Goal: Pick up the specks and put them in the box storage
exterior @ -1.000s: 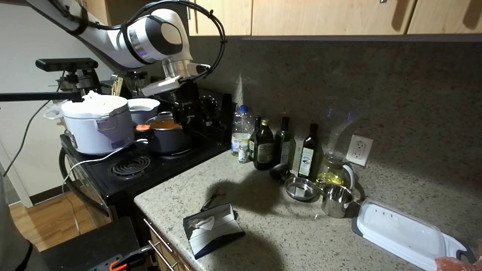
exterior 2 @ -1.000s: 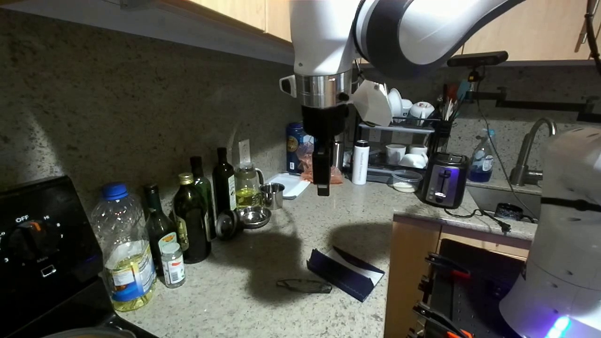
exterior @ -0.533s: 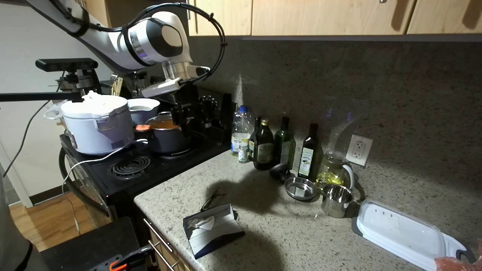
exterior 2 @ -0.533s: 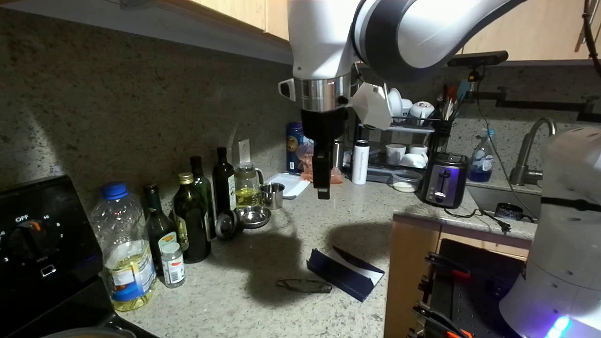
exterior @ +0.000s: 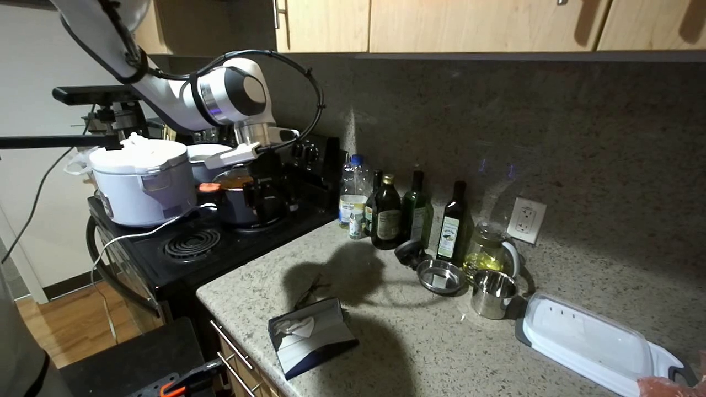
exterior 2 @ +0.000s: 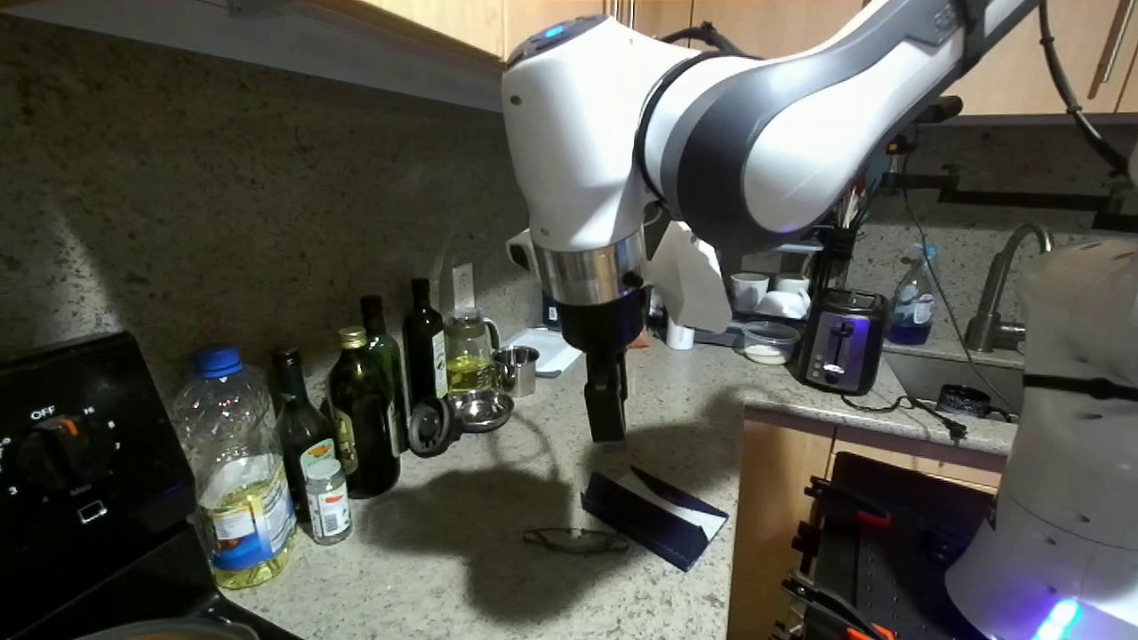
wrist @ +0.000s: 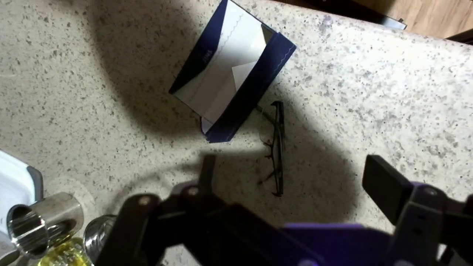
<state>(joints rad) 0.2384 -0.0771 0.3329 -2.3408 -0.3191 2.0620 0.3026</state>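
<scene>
Gripper (wrist: 290,171) wide apart, spectacles (wrist: 280,147) below

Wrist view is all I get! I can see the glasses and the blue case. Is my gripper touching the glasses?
Observer: No. In an exterior view, the gripper hangs above the counter, apart from the glasses.
Operator: Phew! What's next to the shiny dish, where I can't see?
Observer: In an exterior view, a dark bottle with a pale label stands behind it.
Operator: Ooh! And is anything on the stove?
Observer: Yes, a big white cooker sits there.
</scene>
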